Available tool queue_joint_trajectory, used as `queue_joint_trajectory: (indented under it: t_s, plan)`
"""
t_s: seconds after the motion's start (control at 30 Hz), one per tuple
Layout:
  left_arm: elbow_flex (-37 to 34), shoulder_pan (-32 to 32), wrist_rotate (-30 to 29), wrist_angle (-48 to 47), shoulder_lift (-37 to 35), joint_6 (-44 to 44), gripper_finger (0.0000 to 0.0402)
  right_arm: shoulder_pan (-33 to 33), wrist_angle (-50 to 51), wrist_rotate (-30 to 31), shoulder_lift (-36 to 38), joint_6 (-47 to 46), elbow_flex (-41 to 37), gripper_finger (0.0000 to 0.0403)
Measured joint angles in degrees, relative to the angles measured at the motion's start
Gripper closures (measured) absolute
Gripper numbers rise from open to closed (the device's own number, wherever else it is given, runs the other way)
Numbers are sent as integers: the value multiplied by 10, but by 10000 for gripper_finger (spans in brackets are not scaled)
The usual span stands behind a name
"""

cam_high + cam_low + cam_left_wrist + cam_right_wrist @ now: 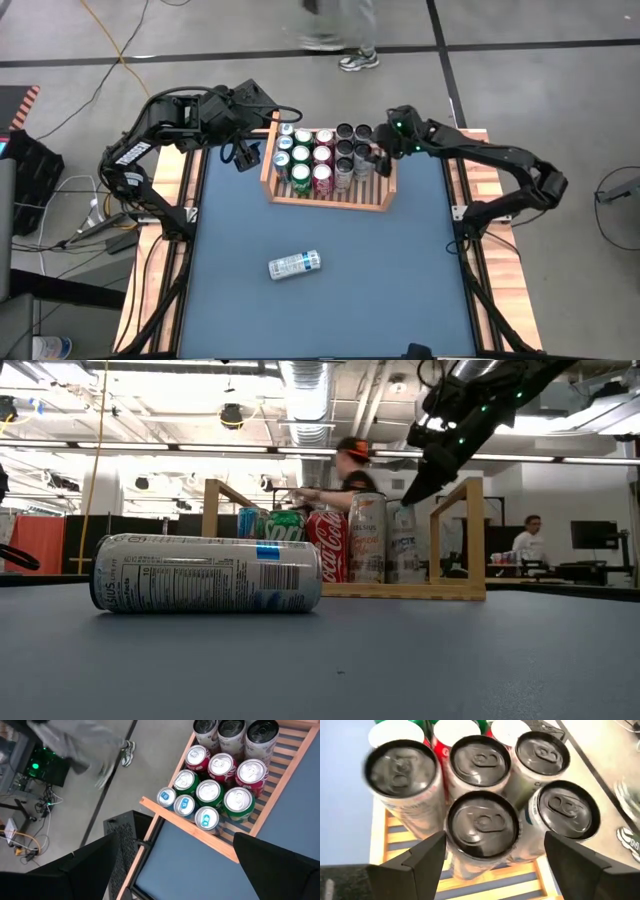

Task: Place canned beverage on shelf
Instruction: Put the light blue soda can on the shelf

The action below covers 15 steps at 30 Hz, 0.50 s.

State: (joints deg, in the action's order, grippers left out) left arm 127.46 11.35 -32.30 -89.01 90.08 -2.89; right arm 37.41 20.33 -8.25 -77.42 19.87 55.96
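Right gripper [377, 160] hung over the shelf [330, 196], jaws spread astride a standing can [482, 832], apparently releasing. Left gripper [243, 158] waited, jaws spread. Next: fetch the can lying on the desk [294, 265].

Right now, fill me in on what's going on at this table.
A two-armed robot is stocking cans on a wooden shelf at the far side of the table. The right gripper hangs over the silver cans at the shelf's right end, its fingers spread either side of one can, not gripping it. The left gripper waits open just outside the shelf's left board. One more can lies on its side mid-table.
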Motion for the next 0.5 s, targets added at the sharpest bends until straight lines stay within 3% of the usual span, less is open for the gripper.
queue_joint_trajectory:
  t_s: [0.5]
  plan:
    - [0, 0, 0, 0, 0, 4, 22, -19, 33, 51, 104, -32, 28, 82]
